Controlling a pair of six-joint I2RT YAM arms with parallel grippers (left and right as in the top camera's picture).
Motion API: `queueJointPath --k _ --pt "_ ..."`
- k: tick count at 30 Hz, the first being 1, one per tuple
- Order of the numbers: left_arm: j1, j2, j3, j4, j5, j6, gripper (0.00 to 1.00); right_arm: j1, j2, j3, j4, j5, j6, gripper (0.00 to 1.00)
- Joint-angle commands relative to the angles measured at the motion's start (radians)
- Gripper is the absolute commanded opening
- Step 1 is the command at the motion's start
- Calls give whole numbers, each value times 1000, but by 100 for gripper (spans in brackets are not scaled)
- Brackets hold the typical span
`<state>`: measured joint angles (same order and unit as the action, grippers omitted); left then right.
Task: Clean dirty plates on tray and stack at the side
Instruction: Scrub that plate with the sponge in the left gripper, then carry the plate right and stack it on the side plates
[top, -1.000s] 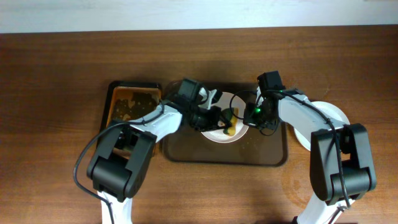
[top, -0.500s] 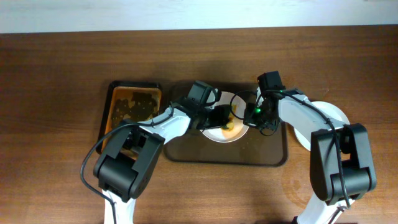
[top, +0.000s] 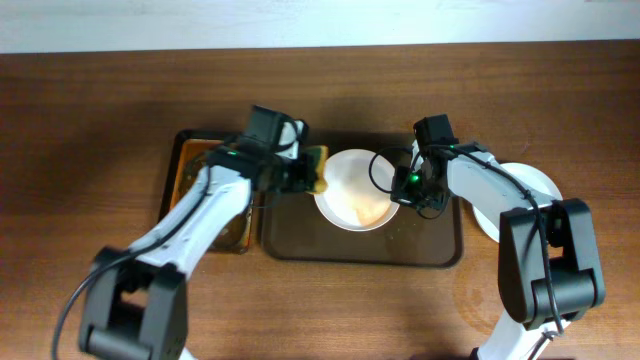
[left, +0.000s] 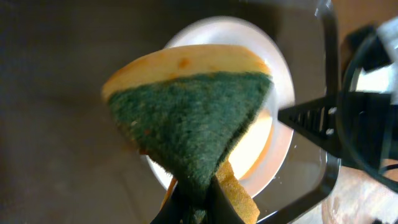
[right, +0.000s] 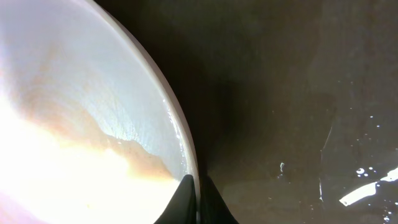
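A white plate (top: 356, 190) with an orange smear sits on the dark brown tray (top: 430, 250). My right gripper (top: 405, 186) is shut on the plate's right rim; the rim (right: 180, 134) runs between the fingers (right: 196, 193) in the right wrist view. My left gripper (top: 305, 172) is shut on a yellow sponge with a green scouring side (top: 317, 168) and holds it just left of the plate, above the tray's left edge. In the left wrist view the sponge (left: 193, 118) fills the middle, pinched between my left gripper's fingers (left: 198, 199), with the plate (left: 273, 118) behind it.
A black bin (top: 190, 165) with foamy water stands left of the tray. A clean white plate (top: 535, 185) lies on the table to the right of the tray, partly under my right arm.
My left gripper has pulled the sponge off the plate and moved left to the tray's left edge. The orange smear is still on the plate. The right arm has not moved.
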<state>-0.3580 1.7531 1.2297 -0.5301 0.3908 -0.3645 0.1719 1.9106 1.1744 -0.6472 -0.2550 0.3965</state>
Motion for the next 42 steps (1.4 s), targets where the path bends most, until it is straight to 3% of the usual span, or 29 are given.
queueJointPath --k 1,7,12,15,20,22,33,36,39,42 --pt "102 -53 0 -66 -83 26 0 5 -15 24 -9 61 -7 4" --pt "324 -54 -1 -189 -176 53 0 8 -253 50 -69 287 -106 4" --pt "368 -50 -3 -220 -202 381 0 96 -407 50 -129 673 -165 4" --pt "368 -49 -6 -224 -243 380 0 256 -412 50 -150 1026 -165 4" --pt "368 -49 -6 -225 -261 380 0 520 -412 50 -145 1379 -164 4" --pt "368 -49 -6 -227 -261 380 0 547 -412 50 -137 1425 -165 4" --pt "368 -49 -6 -231 -257 380 0 544 -412 50 -120 1429 -138 4" --pt "368 -49 -6 -231 -257 380 0 472 -412 50 -127 1185 -45 4" --pt "368 -49 -6 -234 -257 380 0 276 -412 50 -157 877 53 4" --pt "368 -49 -6 -234 -257 380 0 57 -412 50 -204 699 81 4"
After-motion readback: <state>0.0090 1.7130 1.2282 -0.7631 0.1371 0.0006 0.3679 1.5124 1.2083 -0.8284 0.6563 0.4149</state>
